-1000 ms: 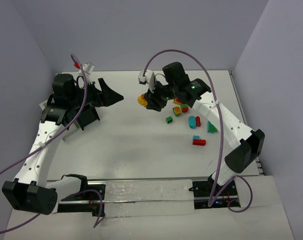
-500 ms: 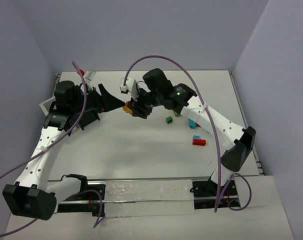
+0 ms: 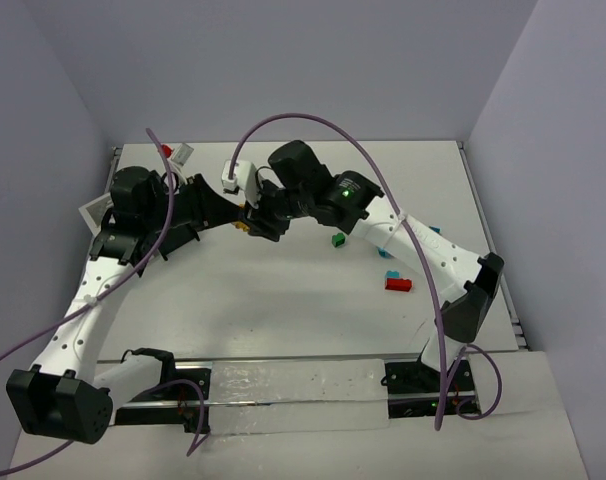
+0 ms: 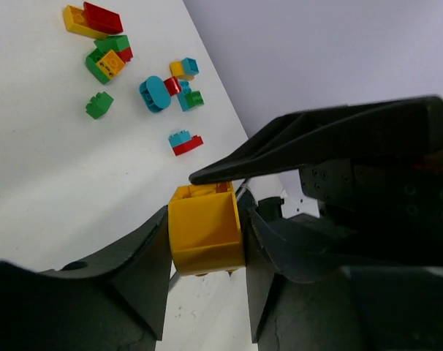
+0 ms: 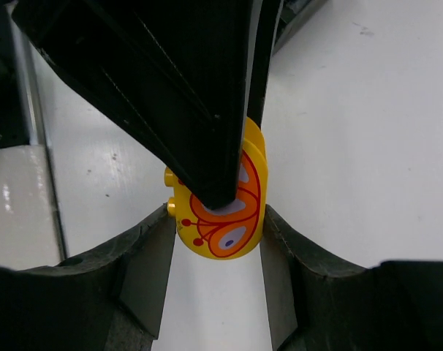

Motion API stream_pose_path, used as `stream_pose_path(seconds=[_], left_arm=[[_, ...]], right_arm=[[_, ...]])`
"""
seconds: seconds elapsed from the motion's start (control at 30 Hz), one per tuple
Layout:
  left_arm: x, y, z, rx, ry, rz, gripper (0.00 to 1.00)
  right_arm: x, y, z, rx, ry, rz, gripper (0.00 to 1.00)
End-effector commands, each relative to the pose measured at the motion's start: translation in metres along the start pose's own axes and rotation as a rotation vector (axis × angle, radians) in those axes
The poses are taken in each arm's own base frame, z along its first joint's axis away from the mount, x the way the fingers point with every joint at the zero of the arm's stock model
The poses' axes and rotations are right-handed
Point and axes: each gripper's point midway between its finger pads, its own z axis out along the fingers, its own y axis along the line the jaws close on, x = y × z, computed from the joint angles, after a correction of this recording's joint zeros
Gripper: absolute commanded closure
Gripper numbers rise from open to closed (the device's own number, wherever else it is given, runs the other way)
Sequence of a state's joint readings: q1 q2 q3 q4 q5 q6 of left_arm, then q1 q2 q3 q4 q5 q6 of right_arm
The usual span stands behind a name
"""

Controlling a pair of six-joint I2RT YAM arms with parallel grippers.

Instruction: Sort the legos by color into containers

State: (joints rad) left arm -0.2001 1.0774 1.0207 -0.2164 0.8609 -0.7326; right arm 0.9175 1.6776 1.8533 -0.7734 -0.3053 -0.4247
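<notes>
Yellow brick (image 4: 205, 232) is pinched btwn both grippers, left of centre over the table (image 3: 283, 310). L gripper (image 4: 205, 216): jaws narrow, pads on two sides of it. R gripper (image 5: 218, 219): narrow, clamping it too. Only the R wrist view shows its orange butterfly print. Only the L wrist view shows the full pile of loose legos (image 4: 154, 93): red, green, teal, yellow. Containers (image 3: 89, 210) are mostly hidden behind the L arm, so can't tell contents.
</notes>
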Motion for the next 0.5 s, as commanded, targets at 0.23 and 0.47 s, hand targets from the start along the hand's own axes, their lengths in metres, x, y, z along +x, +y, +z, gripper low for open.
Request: stream_pose_path(seconds=[0.23, 0.47], left_arm=[[-0.020, 0.014, -0.028, -0.075, -0.047, 0.085, 1.00], [-0.075, 0.086, -0.097, -0.557, -0.104, 0.329, 1.00]], right_arm=[[-0.024, -0.013, -0.004, 0.106, -0.064, 0.009, 0.01], [-0.001, -0.041, -0.015, 0.095, -0.081, 0.134, 0.00]])
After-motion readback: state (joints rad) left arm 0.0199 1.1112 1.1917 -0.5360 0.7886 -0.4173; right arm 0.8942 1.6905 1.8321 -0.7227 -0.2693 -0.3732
